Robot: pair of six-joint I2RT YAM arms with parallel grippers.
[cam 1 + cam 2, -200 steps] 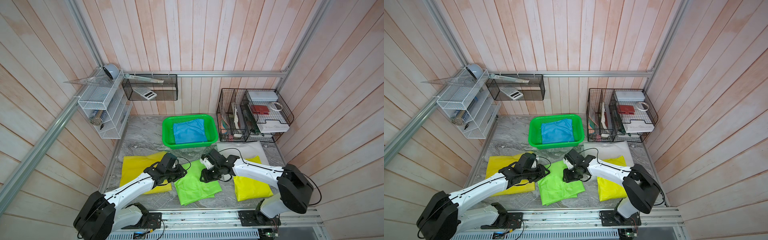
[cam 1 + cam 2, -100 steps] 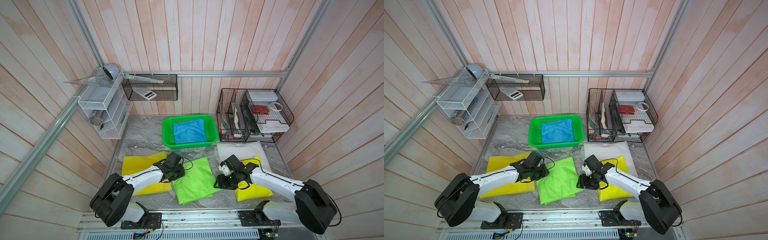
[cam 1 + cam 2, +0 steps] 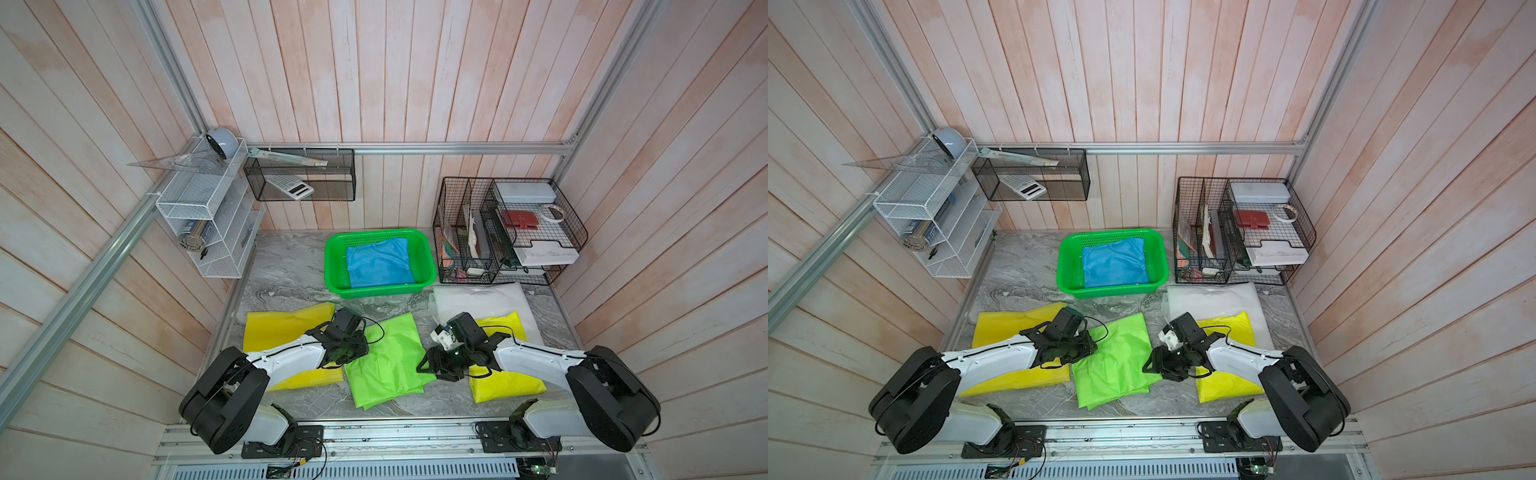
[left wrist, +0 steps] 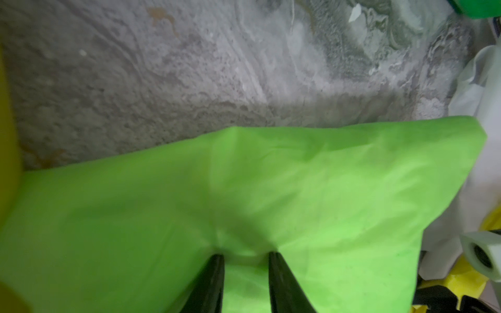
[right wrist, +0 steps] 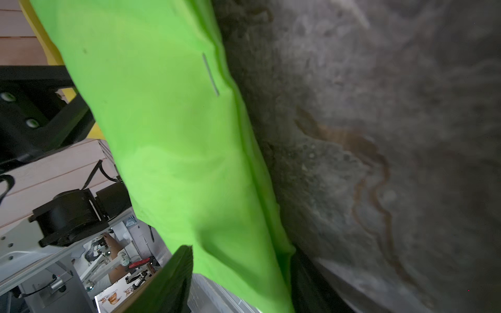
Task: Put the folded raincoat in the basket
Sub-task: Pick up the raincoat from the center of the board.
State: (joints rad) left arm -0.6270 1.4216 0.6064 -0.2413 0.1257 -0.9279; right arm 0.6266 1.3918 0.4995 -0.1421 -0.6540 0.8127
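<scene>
The folded raincoat (image 3: 386,365) is lime green and lies flat on the marble table, in front of the green basket (image 3: 332,266). A folded blue raincoat (image 3: 380,262) lies in the basket. My left gripper (image 3: 358,353) is at the raincoat's left edge. In the left wrist view it (image 4: 245,256) is part open over the green fabric (image 4: 244,176). My right gripper (image 3: 424,368) is at the raincoat's right edge. In the right wrist view it (image 5: 241,260) stands open with the raincoat's edge (image 5: 176,135) between its fingers, one finger under the fabric against the table.
Yellow folded raincoats lie left (image 3: 286,332) and right (image 3: 507,374) of the green one, partly under my arms. A white one (image 3: 482,299) lies behind the right arm. Black wire organisers (image 3: 498,232) stand beside the basket; a white wire shelf (image 3: 208,216) hangs on the left wall.
The left gripper has come down at the raincoat's left edge, and the right one has moved right and down to its right edge. The right jaws have opened wider. The raincoat now lies spread flatter.
</scene>
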